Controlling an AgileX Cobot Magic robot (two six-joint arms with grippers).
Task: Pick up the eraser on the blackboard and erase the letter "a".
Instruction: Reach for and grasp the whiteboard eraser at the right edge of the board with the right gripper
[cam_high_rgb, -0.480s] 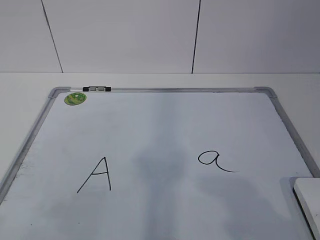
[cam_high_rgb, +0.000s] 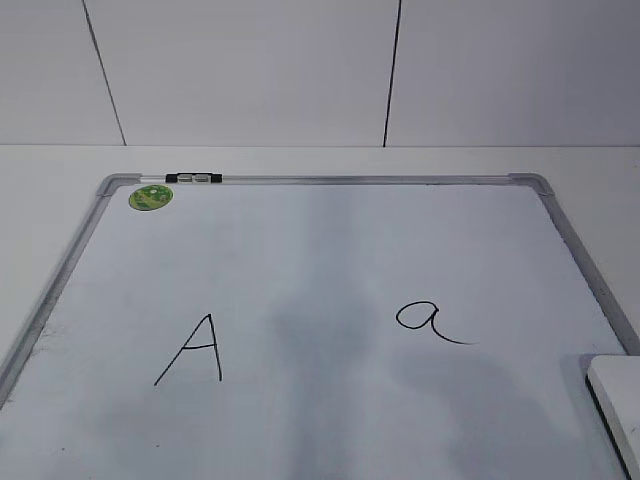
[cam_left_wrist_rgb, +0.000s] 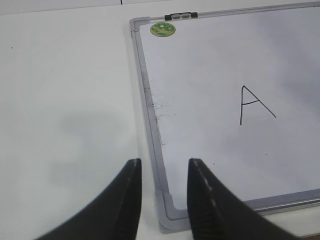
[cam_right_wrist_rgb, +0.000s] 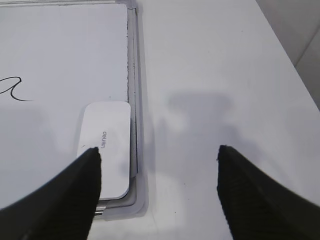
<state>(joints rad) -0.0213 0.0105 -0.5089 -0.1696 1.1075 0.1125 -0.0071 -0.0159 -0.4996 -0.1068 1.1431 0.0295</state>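
The blackboard (cam_high_rgb: 330, 260) is a white dry-erase board with a silver frame, lying flat on the table. The small letter "a" (cam_high_rgb: 428, 320) is written right of centre; part of it shows in the right wrist view (cam_right_wrist_rgb: 12, 89). The white eraser (cam_right_wrist_rgb: 106, 145) lies in the board's near right corner against the frame, and its edge shows in the exterior view (cam_high_rgb: 615, 400). My right gripper (cam_right_wrist_rgb: 157, 155) is wide open above that corner, its left finger over the eraser. My left gripper (cam_left_wrist_rgb: 164, 167) is open and empty above the board's near left corner. Neither gripper shows in the exterior view.
A capital "A" (cam_high_rgb: 192, 350) is written left of centre on the board, also in the left wrist view (cam_left_wrist_rgb: 252, 104). A round green sticker (cam_high_rgb: 150, 196) and a black clip (cam_high_rgb: 193, 179) sit at the far left corner. White table (cam_left_wrist_rgb: 65, 100) surrounds the board.
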